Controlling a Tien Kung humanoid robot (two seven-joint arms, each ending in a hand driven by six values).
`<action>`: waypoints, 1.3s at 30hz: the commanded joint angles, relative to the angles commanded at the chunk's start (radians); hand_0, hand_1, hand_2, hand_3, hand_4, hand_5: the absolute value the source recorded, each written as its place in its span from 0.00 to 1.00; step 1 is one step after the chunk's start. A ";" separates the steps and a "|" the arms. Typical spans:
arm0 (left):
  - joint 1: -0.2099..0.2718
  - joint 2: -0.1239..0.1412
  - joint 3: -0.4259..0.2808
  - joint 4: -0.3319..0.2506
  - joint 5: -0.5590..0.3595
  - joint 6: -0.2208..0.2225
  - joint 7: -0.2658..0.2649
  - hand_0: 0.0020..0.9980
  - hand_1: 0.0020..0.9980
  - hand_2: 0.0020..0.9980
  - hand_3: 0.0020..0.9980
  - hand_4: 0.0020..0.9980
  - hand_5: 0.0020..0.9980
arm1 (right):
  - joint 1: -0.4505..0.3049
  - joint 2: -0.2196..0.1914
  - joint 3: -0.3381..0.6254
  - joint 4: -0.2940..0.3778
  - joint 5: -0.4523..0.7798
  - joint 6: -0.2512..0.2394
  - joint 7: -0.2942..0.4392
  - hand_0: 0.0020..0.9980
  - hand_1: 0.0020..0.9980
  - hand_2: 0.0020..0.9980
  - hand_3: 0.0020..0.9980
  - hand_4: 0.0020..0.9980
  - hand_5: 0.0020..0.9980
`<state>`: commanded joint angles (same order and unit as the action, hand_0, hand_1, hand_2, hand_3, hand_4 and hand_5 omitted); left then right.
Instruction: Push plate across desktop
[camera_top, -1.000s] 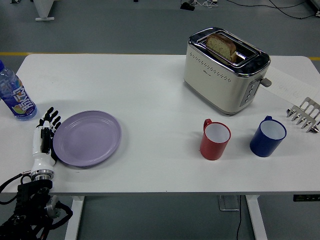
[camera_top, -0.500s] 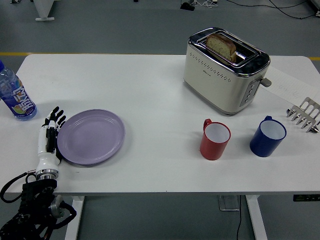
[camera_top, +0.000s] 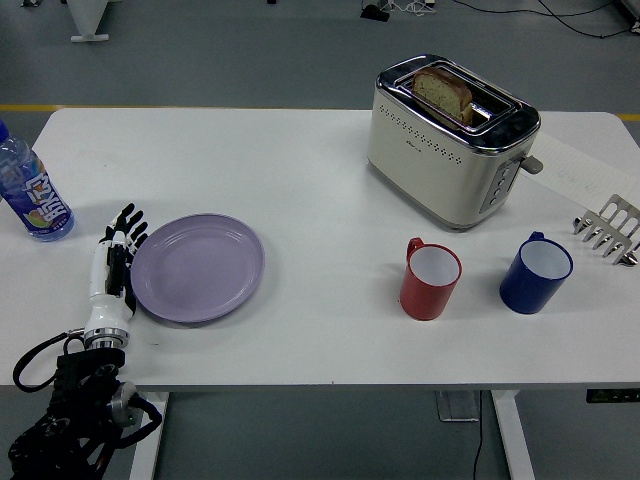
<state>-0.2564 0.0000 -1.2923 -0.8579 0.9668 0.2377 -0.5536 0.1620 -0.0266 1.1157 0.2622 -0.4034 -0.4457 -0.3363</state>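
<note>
Lilac in colour, the plate (camera_top: 198, 267) had slid rightward across the white worktop (camera_top: 300, 180) over the last second, its rim now sitting noticeably nearer the middle than it had a moment earlier. The left hand (camera_top: 113, 265) had travelled with it, set on edge with the palm side against the plate's left rim, its fingers (camera_top: 128, 222) held straight and a little fanned rather than clamped on anything; it was pushing, not gripping. The plate lay flat in the left part of the worktop, towards the near edge, well apart from the red mug (camera_top: 431, 279) and the blue mug (camera_top: 536, 272) to its right. The blue bottle (camera_top: 32, 196) stood near the left edge, with the gap between it and the hand wider than before. At the back, the toaster (camera_top: 452, 140) with its slice of bread had not moved, nor had the metal rack (camera_top: 609, 230) at the right edge. The right arm was out of view. By my reading the push was well under way and working, with open worktop ahead before the red mug would get in the path.
</note>
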 joint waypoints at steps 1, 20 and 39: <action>0.000 0.000 0.004 0.000 -0.001 0.000 0.000 0.86 0.87 0.89 0.88 0.49 1.00 | 0.000 0.000 0.001 0.000 -0.001 0.000 0.000 0.55 0.45 0.59 0.58 0.29 0.47; 0.004 0.000 0.054 -0.049 -0.056 -0.001 0.002 0.86 0.87 0.89 0.87 0.49 1.00 | 0.003 -0.001 0.006 -0.001 -0.013 0.003 -0.001 0.55 0.45 0.59 0.58 0.29 0.47; 0.008 0.000 0.106 -0.076 -0.091 -0.002 -0.001 0.86 0.86 0.89 0.87 0.49 1.00 | 0.006 -0.004 0.007 -0.002 -0.014 0.002 0.001 0.55 0.45 0.59 0.58 0.29 0.47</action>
<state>-0.2480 0.0000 -1.1859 -0.9341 0.8757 0.2359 -0.5544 0.1677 -0.0302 1.1225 0.2603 -0.4175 -0.4435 -0.3349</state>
